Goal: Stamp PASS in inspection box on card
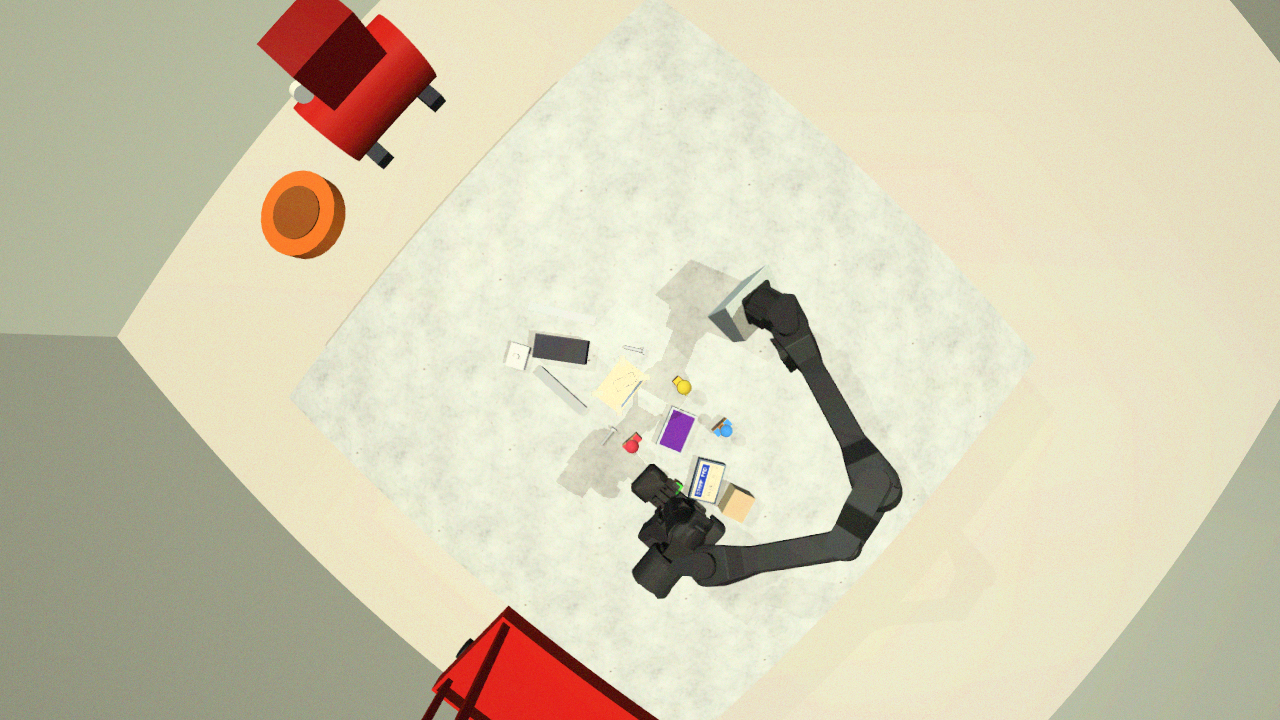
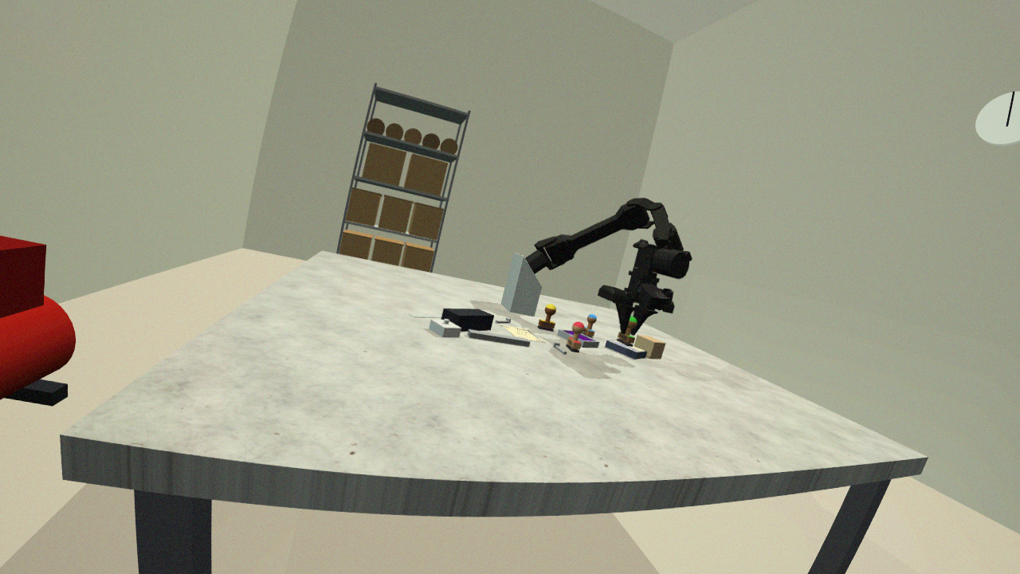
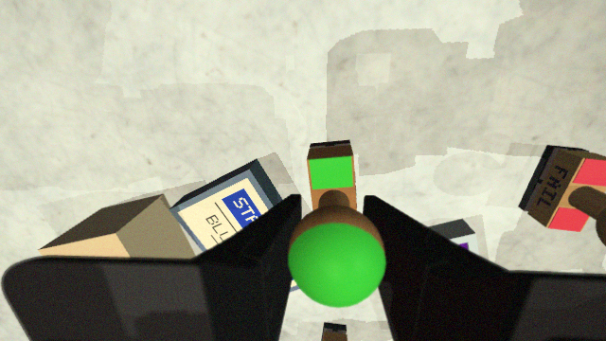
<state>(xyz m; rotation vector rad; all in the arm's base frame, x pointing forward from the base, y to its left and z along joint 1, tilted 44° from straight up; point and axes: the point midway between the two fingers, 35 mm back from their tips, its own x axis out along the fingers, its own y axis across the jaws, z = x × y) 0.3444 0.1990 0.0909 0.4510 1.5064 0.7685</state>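
Note:
My gripper (image 2: 630, 329) (image 3: 331, 205) is shut on the green-knobbed stamp (image 1: 679, 488) (image 2: 632, 320) (image 3: 337, 265) and holds it upright, seemingly a little above the bench; its lettering is not visible. It is beside the labelled pad box (image 1: 707, 480) (image 2: 625, 349) (image 3: 204, 218). The purple ink pad (image 1: 677, 429) (image 2: 589, 341) (image 3: 465, 245) lies open beyond. The cream card (image 1: 613, 389) (image 2: 522, 333) lies past the pad, with print too small to read. The red stamp (image 1: 631, 443) (image 2: 574, 344) (image 3: 561, 189) stands beside the pad; its side lettering looks like FAIL.
A blue stamp (image 1: 725, 429) (image 2: 591, 319) and a yellow stamp (image 1: 683, 386) (image 2: 550, 310) stand near the pad. A wooden block (image 1: 736, 502) (image 2: 650, 347) adjoins the labelled box. A black box (image 1: 561, 348) (image 2: 467, 319) and grey bar (image 1: 561, 388) (image 2: 499, 338) lie beyond the card.

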